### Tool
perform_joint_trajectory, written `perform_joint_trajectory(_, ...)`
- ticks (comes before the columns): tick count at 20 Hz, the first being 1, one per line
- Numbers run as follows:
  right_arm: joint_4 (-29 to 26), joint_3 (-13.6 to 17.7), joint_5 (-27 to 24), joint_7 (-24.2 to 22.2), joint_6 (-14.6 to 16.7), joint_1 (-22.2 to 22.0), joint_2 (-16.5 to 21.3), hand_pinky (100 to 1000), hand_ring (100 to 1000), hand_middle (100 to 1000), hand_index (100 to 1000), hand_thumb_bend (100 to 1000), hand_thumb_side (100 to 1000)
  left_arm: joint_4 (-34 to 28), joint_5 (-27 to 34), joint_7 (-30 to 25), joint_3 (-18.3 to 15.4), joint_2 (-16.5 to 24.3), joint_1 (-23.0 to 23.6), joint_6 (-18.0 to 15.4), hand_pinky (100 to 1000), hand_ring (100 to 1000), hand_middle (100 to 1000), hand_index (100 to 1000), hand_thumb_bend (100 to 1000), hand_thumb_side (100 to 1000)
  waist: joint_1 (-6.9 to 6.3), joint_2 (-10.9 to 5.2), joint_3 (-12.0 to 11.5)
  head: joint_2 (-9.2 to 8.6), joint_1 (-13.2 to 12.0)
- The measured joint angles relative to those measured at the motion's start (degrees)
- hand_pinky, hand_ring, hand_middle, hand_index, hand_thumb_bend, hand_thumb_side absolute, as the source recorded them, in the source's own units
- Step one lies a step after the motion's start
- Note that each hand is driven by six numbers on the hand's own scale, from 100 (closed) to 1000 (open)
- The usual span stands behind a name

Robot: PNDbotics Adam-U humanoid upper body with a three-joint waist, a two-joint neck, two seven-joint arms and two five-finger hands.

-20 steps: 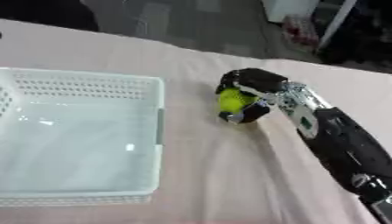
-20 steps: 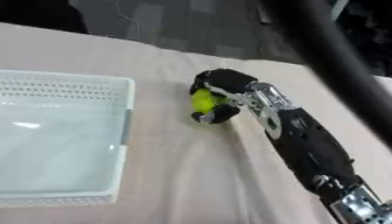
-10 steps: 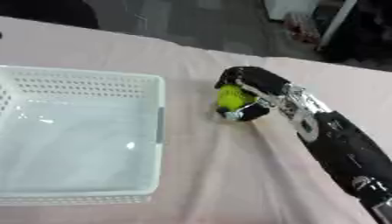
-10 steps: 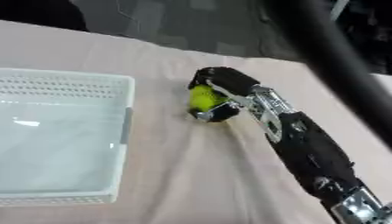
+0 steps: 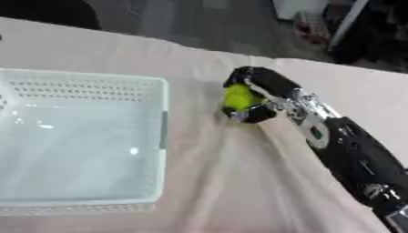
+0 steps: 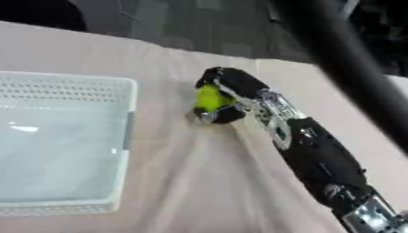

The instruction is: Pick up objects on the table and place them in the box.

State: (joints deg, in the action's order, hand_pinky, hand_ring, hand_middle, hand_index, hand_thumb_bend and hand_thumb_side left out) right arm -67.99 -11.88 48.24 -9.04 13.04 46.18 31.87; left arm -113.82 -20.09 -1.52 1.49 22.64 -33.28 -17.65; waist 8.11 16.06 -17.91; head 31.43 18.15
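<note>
Right hand (image 5: 257, 96) curled around a yellow-green ball (image 5: 237, 98) low over the cloth-covered counter (image 5: 239, 182), just right of the white box (image 5: 79, 136), round ball showing no long axis

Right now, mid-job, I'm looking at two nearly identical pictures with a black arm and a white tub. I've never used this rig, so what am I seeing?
Both pictures come from one stereo camera in the robot's head, looking down at the table: one is its left eye, the other its right, taken at the same moment. The black and silver arm entering from the lower right is the robot's right arm. Its right hand has its fingers curled around a small yellow-green object, on or just above the pinkish tablecloth. The white box with perforated walls sits to the left of the hand and looks empty. The left hand appears in neither picture.
</note>
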Motion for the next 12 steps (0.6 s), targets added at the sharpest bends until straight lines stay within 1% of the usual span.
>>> perform_joint_trajectory(4,-1.0,-0.8,-1.9,-2.1,-2.4,0.0,0.0,100,100,100,100,100,322,0.0,0.0,0.1,0.0,0.2,0.1,0.0,762,677,860,813,239,792,0.0,-0.14,0.7,-0.07,-0.1)
perform_joint_trajectory(10,-3.8,-2.1,-7.2,-6.0,-5.4,0.9,0.1,100,100,100,100,100,326,0.0,-0.1,0.5,-0.3,1.1,0.7,0.1,762,678,860,813,231,784,-0.06,-0.82,2.2,-0.1,-1.0)
perform_joint_trajectory(12,-4.9,-2.5,-8.5,-7.5,-6.2,1.3,0.2,100,100,100,100,100,327,0.0,-0.1,0.7,-0.4,1.5,1.1,0.2,763,678,860,813,242,787,-0.16,-1.15,2.8,-0.11,-1.4)
